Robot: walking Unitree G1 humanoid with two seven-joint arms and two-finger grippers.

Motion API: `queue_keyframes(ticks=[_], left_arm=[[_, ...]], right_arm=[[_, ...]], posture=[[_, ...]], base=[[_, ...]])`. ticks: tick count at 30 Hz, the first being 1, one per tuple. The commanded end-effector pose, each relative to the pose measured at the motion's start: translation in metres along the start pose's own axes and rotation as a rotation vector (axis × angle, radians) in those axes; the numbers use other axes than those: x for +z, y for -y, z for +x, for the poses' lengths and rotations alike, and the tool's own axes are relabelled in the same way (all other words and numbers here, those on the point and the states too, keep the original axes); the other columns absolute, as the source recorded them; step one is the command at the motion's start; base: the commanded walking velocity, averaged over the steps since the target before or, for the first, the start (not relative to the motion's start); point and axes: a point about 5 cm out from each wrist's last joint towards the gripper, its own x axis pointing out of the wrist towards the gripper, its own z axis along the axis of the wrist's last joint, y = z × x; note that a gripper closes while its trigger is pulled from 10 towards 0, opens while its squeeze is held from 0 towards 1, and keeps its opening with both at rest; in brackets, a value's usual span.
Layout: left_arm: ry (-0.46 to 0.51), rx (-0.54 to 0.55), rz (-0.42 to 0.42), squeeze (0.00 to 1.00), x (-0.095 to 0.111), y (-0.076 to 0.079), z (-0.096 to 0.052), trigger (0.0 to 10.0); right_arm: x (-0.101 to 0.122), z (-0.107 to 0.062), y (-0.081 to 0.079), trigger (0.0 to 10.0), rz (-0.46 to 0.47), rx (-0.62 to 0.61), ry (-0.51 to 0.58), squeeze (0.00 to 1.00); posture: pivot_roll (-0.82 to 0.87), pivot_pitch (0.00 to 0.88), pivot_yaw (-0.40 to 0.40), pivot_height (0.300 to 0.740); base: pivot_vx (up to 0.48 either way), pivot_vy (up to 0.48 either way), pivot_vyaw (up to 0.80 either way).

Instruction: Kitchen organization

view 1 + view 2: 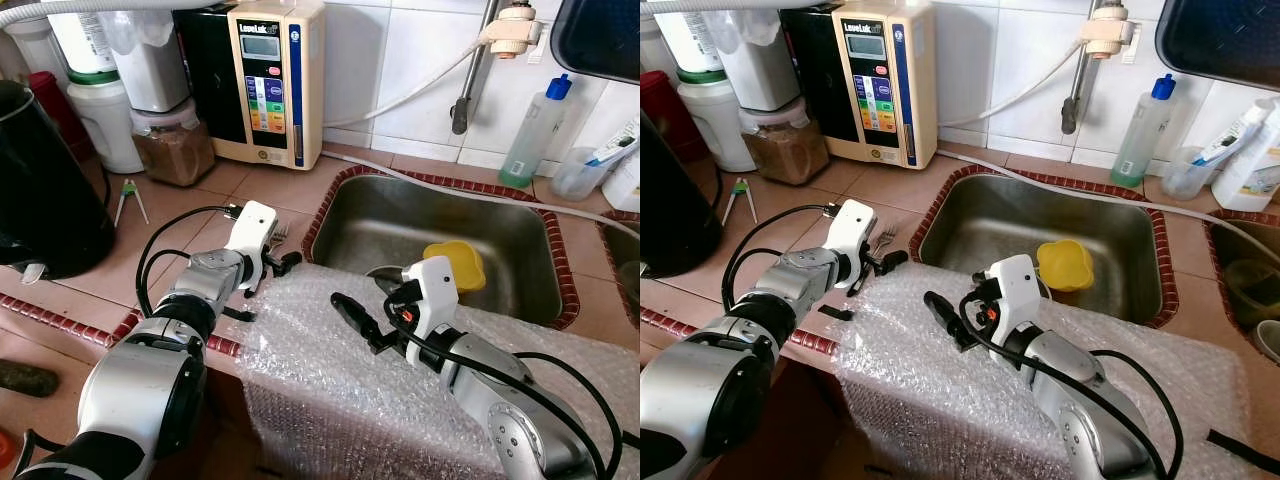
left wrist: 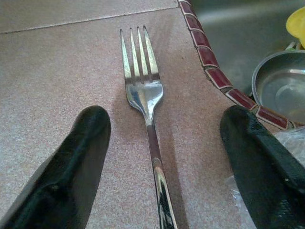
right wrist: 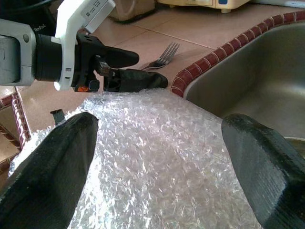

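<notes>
Left tool — splayed astride silver fork

Fork lying on bare counter, open tile all round it; sink rim bounding one side, bubble wrap crowding its handle end.

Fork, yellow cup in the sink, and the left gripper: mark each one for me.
fork (image 2: 143, 93), left wrist view, on the neck just below the tines.
yellow cup (image 1: 1065, 264), right eye view, on its upper side.
left gripper (image 2: 164, 157), left wrist view, midway between its open fingertips.
</notes>
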Motion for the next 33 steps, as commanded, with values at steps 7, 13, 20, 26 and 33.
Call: queue_keyframes(ticks=[7, 13, 20, 26, 33], left_arm=[[-0.104, -0.033, -0.03, 0.0, -0.022, 0.001, -0.001, 0.0], [-0.1, -0.067, -0.009, 0.0, -0.023, 0.002, -0.001, 0.0], [-0.129, -0.112, -0.01, 0.0, -0.03, 0.002, -0.003, 0.0], [-0.13, -0.132, -0.011, 0.0, -0.031, 0.003, -0.004, 0.0], [-0.116, -0.152, -0.002, 0.0, -0.03, 0.004, -0.003, 0.0]], right_arm=[[0.001, -0.002, -0.001, 10.0, -0.003, 0.008, 0.002, 0.0], [0.0, -0.003, 0.0, 10.0, -0.003, 0.003, -0.004, 0.0], [-0.001, -0.002, 0.0, 10.0, -0.003, 0.008, -0.009, 0.0], [-0.001, -0.002, 0.001, 10.0, -0.006, 0.009, -0.013, 0.0], [-0.003, -0.002, 0.001, 10.0, -0.008, 0.003, -0.017, 0.0]], posture=[[0.0, 0.0, 0.057, 0.74], [0.0, 0.0, 0.057, 0.74], [0.01, 0.0, 0.056, 0.74], [0.01, 0.0, 0.054, 0.74], [0.01, 0.0, 0.053, 0.74]], base=[[0.0, 0.0, 0.0], [0.0, 0.0, 0.0], [0.0, 0.0, 0.0], [0.0, 0.0, 0.0], [0.0, 0.0, 0.0]])
